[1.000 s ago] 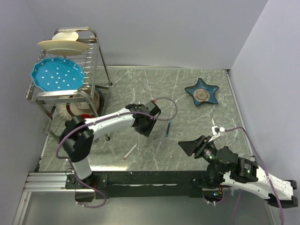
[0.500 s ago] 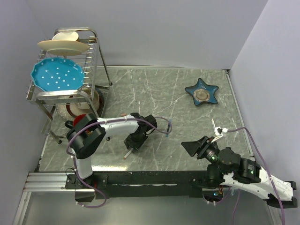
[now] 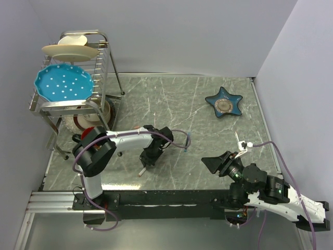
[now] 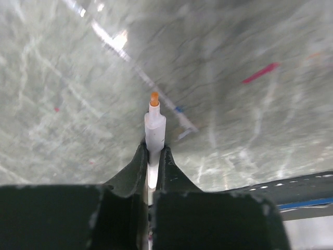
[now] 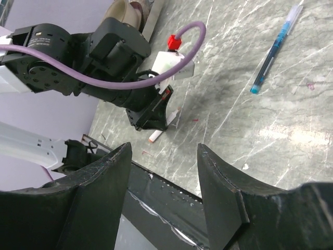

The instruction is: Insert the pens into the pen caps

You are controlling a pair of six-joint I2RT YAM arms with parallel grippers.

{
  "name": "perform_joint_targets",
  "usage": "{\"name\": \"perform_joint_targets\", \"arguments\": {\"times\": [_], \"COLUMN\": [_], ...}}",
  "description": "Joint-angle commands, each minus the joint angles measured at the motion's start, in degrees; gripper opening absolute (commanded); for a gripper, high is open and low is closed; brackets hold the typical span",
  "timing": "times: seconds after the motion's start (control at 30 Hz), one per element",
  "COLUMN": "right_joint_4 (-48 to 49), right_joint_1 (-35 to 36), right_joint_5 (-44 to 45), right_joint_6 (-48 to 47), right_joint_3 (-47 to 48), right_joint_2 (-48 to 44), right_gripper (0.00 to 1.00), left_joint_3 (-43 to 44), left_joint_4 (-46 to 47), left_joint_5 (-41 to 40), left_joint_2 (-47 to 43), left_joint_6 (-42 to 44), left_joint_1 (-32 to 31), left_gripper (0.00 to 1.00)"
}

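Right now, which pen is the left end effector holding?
The white-barrelled plastic pen with the orange tip, clamped in the left end effector; the blue stick pen lies free on the grey table.

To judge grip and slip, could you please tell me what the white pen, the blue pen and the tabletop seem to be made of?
White pen: likely plastic, smooth, opaque.
Blue pen: probably clear plastic; the barrel looks see-through.
Tabletop: veined grey-green, with glare; polished stone or laminate, cannot tell.
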Motion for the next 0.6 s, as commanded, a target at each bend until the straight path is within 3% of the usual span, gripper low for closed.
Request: {"name": "perform_joint_targets", "arguments": {"times": [0.0, 0.2, 0.57], "right_joint_4": [1.2, 5.2, 12.8], "right_joint_1": [0.0, 0.0, 0.0], "right_joint_5": [1.1, -0.6, -1.4], "right_joint_6": [0.0, -1.1, -3.2], "right_joint_3": [1.8, -0.5, 2.5], "right_joint_2": [0.6, 1.6, 14.1], "right_gripper": [0.61, 0.62, 0.62], "left_joint_3": [1.7, 0.5, -6.8], "left_joint_4": [10.3, 17.1, 30.4], "left_joint_5": [3.9, 5.7, 17.1], "left_joint_2": [-3.8, -10.8, -23.5], "left_joint_6": [-1.7, -4.6, -9.2], "left_joint_1": [-0.1, 0.1, 1.8], "left_gripper": [0.01, 0.01, 0.01]}}
